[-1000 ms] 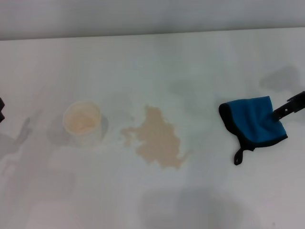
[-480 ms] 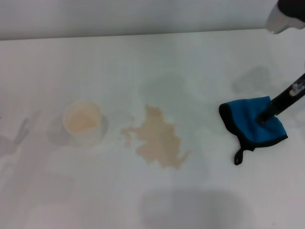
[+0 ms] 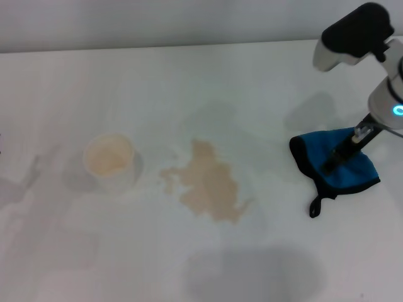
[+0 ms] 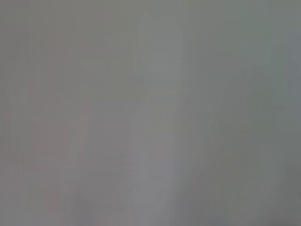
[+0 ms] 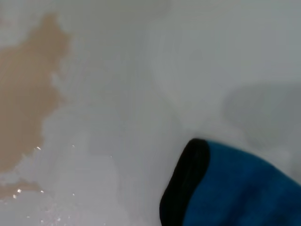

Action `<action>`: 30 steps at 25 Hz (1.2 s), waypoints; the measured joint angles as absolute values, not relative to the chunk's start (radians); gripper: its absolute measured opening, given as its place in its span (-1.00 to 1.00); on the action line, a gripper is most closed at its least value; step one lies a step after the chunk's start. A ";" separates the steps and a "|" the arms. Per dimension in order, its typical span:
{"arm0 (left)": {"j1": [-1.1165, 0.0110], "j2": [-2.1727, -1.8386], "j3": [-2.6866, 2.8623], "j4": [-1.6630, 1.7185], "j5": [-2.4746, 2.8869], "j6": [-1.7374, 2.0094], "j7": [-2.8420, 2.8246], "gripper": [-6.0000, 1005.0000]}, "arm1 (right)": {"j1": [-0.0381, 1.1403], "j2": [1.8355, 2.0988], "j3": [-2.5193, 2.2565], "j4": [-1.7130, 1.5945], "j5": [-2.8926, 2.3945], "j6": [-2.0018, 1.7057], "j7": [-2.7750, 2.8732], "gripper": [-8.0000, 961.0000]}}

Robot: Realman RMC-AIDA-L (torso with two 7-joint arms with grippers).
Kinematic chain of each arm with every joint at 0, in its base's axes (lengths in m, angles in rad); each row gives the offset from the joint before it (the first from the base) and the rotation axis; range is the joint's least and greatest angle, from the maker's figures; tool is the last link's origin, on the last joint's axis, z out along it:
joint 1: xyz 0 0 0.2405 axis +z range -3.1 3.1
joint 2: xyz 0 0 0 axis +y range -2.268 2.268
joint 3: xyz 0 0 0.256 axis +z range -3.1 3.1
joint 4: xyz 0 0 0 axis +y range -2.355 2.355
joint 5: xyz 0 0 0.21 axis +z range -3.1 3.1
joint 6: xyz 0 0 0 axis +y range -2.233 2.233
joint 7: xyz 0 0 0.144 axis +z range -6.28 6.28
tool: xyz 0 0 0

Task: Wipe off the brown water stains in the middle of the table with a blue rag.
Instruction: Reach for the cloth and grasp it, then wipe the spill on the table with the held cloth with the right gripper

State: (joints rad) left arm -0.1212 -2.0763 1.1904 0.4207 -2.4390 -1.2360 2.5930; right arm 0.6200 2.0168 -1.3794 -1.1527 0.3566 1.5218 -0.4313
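Observation:
The brown water stains (image 3: 208, 182) spread as a pale tan ragged blotch in the middle of the white table (image 3: 252, 82). They also show in the right wrist view (image 5: 28, 94). The blue rag (image 3: 356, 171) with black trim and a loop tab lies flat on the table to the right of the stains, and it also shows in the right wrist view (image 5: 244, 188). My right gripper (image 3: 330, 167) reaches down from the right, with its dark tip on or just above the rag's middle. My left gripper is out of view; the left wrist view shows only a plain grey surface.
A white cup (image 3: 109, 158) with beige residue stands on the table left of the stains. The table's far edge runs along the top of the head view.
My right arm has come in from the right edge and now rises over the rag. Its tip has moved leftward across the rag. The rag, stains and cup have not moved.

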 joint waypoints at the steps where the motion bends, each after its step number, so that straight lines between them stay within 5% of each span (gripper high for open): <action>1: -0.120 -2.076 1.190 0.421 -2.439 -1.241 2.593 0.75 | 0.624 2.016 -1.395 -1.136 0.355 1.509 -0.425 0.60; 20: -0.121 -2.075 1.189 0.422 -2.439 -1.247 2.594 0.75 | 0.660 2.010 -1.425 -1.024 0.348 1.448 -0.425 0.55; 23: -0.122 -2.076 1.189 0.421 -2.439 -1.247 2.594 0.75 | 0.660 2.010 -1.425 -1.023 0.333 1.450 -0.427 0.28; 30: -0.123 -2.078 1.189 0.420 -2.439 -1.251 2.594 0.76 | 0.659 2.011 -1.425 -1.023 0.322 1.451 -0.430 0.06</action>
State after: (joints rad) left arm -0.1225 -2.0785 1.1888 0.4203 -2.4390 -1.2508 2.5940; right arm 0.6593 2.0105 -1.4251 -1.0231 0.3222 1.4515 -0.4298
